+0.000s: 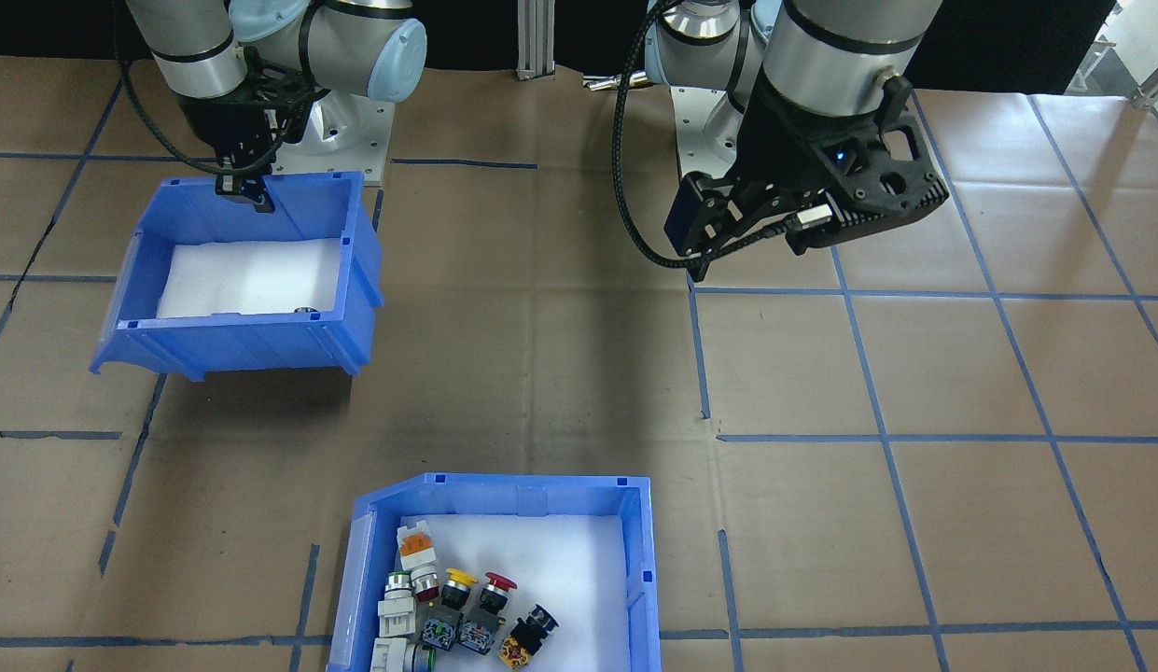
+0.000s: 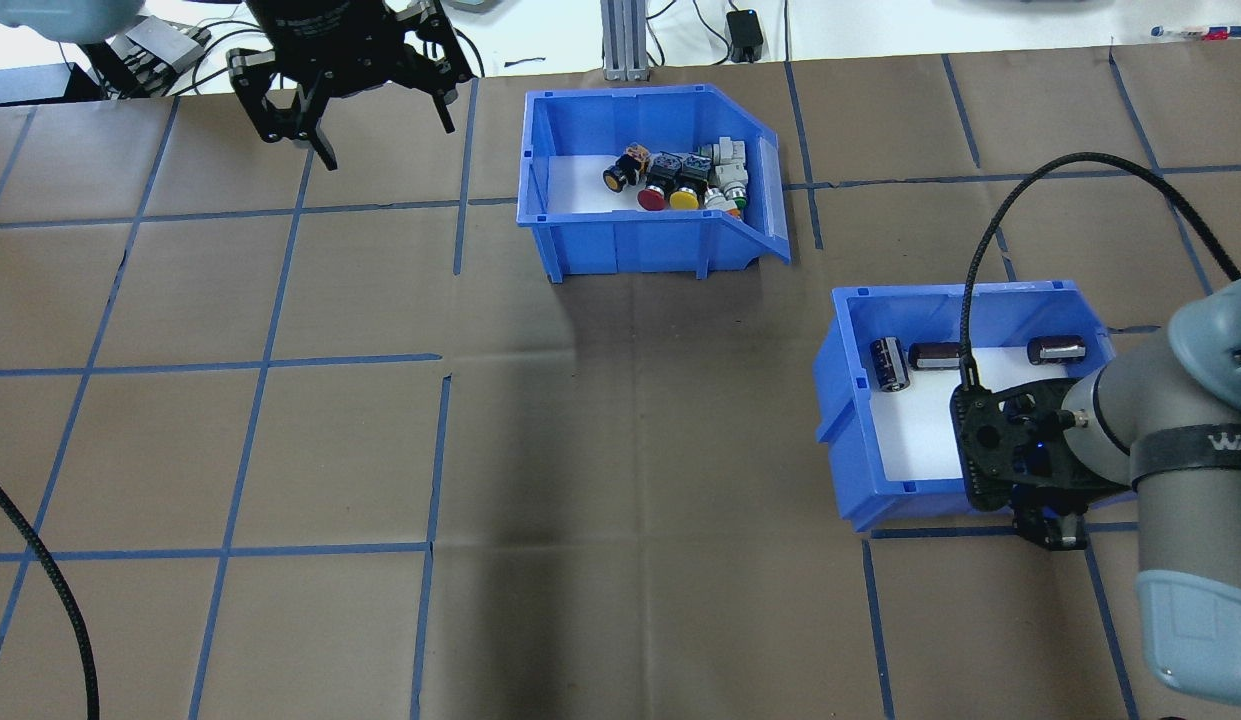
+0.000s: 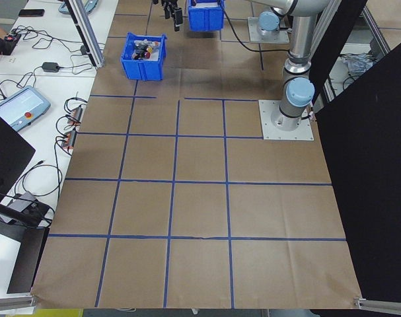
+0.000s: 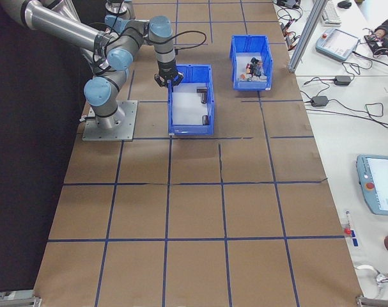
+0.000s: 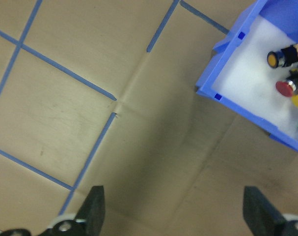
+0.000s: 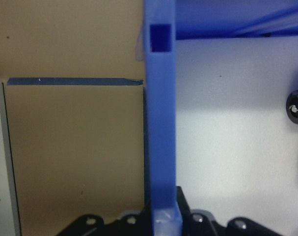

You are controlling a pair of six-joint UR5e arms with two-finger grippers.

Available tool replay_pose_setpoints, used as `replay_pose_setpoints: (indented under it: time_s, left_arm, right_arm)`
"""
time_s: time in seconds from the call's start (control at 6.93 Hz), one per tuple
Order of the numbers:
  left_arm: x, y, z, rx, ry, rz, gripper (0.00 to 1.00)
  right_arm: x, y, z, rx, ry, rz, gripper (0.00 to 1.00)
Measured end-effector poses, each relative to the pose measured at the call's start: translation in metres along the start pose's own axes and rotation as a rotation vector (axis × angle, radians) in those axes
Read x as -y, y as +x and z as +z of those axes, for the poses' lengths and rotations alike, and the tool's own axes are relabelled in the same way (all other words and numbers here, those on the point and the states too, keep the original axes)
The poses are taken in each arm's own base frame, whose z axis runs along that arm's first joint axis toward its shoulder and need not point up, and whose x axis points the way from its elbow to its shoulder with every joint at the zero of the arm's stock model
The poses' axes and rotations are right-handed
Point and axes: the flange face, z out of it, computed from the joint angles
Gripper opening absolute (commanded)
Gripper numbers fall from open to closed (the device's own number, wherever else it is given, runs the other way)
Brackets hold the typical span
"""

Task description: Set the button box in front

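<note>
The button box (image 2: 630, 250) is a blue bin with a white liner and several colourful push-buttons (image 2: 680, 180). It stands at the table's far middle, and at the bottom edge of the front-facing view (image 1: 532, 495). My left gripper (image 2: 385, 140) hangs open above bare table to its left, with the box's corner (image 5: 222, 51) at the upper right of the left wrist view. My right gripper (image 2: 1055, 530) is shut on the near wall (image 6: 161, 123) of a second blue bin (image 2: 850, 400) holding dark cylinders (image 2: 888, 362). In the front-facing view that bin (image 1: 261, 341) looks raised off the table.
Brown paper with blue tape lines covers the table. An aluminium post (image 2: 620, 40) stands behind the button box. The arms' base plates (image 1: 355, 121) sit on the robot's side. A black cable (image 2: 1080, 170) loops over the right arm.
</note>
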Motion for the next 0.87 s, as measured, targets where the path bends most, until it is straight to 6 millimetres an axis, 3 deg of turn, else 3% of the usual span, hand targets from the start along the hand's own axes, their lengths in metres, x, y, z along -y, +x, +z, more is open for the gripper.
replay_pose_setpoints:
  time_s: [0.29, 0.43, 0.87]
  left_arm:
    - [-0.009, -0.018, -0.018, 0.000, 0.024, 0.295, 1.00]
    - [-0.009, -0.032, -0.022, 0.002, 0.030, 0.352, 1.00]
    - [-0.014, -0.056, -0.002, 0.003, -0.007, 0.358, 1.00]
  right_arm:
    - [0.035, 0.000, 0.008, 0.009, 0.000, 0.012, 0.03]
    - [0.055, 0.002, 0.011, 0.005, -0.002, 0.015, 0.03]
    - [0.130, 0.011, 0.023, 0.001, -0.057, 0.029, 0.03]
